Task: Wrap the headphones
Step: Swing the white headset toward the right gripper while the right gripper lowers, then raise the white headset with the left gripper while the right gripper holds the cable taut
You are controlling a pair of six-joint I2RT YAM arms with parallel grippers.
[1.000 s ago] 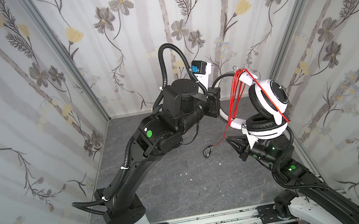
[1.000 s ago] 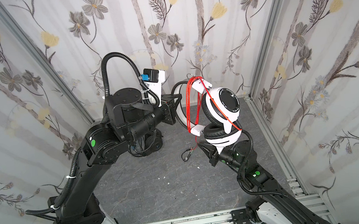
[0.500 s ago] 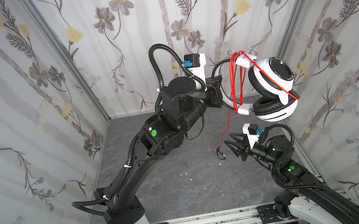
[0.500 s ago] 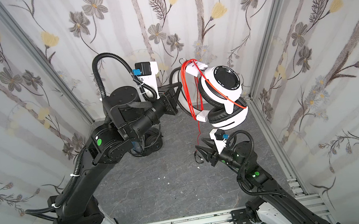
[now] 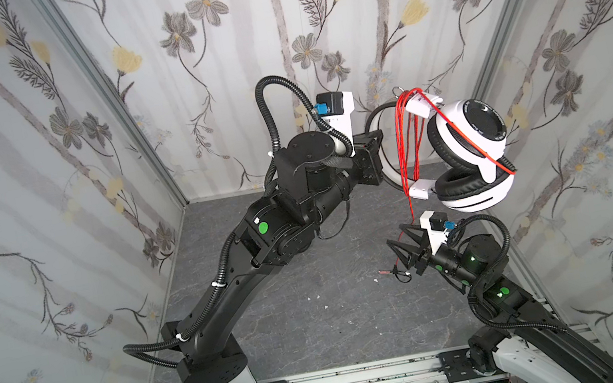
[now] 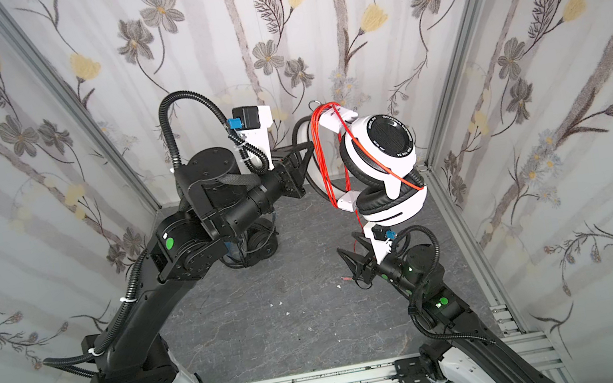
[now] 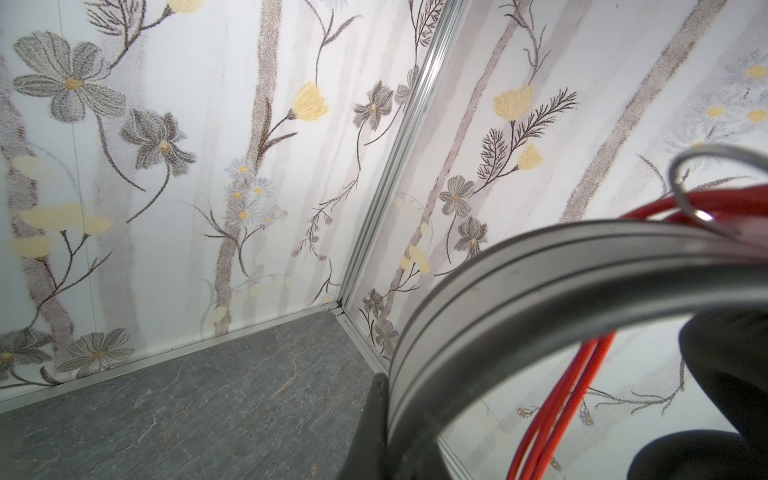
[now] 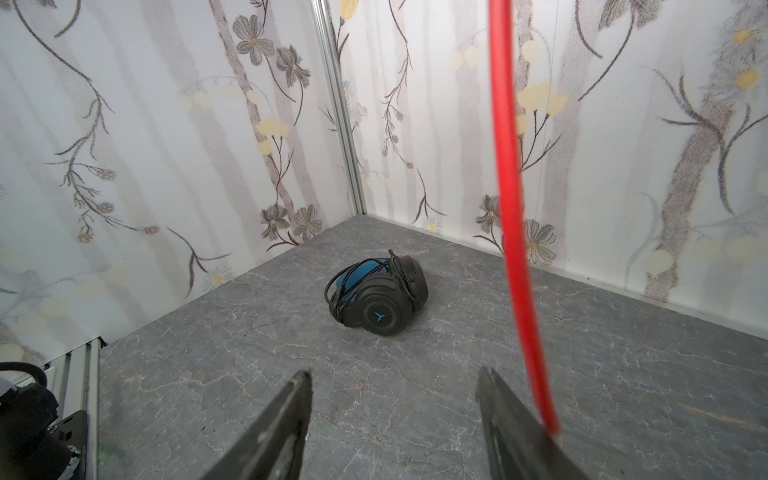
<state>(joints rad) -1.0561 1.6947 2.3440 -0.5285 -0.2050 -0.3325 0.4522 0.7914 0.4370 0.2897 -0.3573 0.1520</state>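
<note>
Down at the lower right of both top views, the right arm climbs off the rail and bends in toward the middle, right hand (image 5: pixel 401 250) (image 6: pixel 353 265) well above the desk (image 5: pixel 319 325), tips aimed at the left of frame. Jaws apart, nothing between them: in the right wrist view the fingers (image 8: pixel 286 424) stand wide, and the red cable (image 8: pixel 511 166) drops past the outer edge of one.

Just above that hand in frame hangs the white headset (image 5: pixel 465 145) (image 6: pixel 379 155), clear of the desk at centre right. The left arm stretches across from lower left, forearm about level, left hand (image 6: pixel 305 159) clamped on the headband's arch. The arch bulges to the left of frame, the cups sit to the right, and one shell faces the camera. The red loops run top to bottom between the yokes.

Farthest back, the black headset (image 8: pixel 378 299) (image 6: pixel 258 242) lies folded on the desk under the left arm, cable bundled round it.
</note>
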